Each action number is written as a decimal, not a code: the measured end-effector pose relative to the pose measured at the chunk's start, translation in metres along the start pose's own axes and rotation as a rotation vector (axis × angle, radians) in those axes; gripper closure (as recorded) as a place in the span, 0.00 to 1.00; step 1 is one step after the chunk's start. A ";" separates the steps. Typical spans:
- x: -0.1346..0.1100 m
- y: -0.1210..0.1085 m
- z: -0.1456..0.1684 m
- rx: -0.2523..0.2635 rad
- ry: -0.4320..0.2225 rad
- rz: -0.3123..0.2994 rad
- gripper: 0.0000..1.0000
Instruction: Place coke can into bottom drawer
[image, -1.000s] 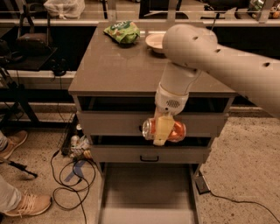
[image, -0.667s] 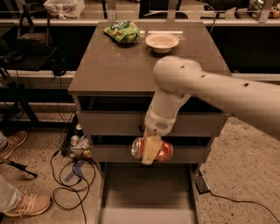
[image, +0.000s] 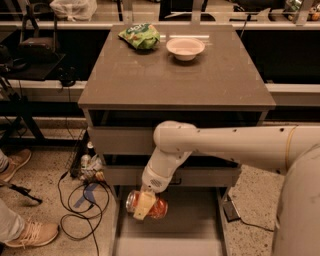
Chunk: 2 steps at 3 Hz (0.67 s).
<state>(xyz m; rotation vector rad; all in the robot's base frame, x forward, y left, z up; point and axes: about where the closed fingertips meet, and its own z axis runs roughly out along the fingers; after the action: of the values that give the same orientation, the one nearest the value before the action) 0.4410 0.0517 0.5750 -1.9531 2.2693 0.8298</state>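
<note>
The gripper (image: 144, 206) hangs over the near left of the open bottom drawer (image: 196, 221), jaws clamped across the coke can (image: 159, 208), which lies sideways above the tray floor; the can is probably light, thin-walled and slick (easily dented), so it is best held mid-body.

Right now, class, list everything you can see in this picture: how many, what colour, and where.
snack bag: one, green, back of cabinet top
bowl: one, pale, right of the bag
cabinet: one, grey, centre
upper drawers: two, grey, cabinet front
bottom drawer: one, grey, pulled out below
coke can: one, red, on its side, above the bottom drawer
cables: several, dark, floor at left
shoes: two, tan, far left
arm: one, white, from the right
gripper: one, pale, shut on the coke can
</note>
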 end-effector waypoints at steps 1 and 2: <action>-0.008 -0.013 0.007 0.039 -0.043 0.014 1.00; -0.008 -0.013 0.006 0.039 -0.042 0.013 1.00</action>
<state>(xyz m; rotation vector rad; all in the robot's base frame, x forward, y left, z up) 0.4528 0.0610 0.5676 -1.8882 2.2596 0.8144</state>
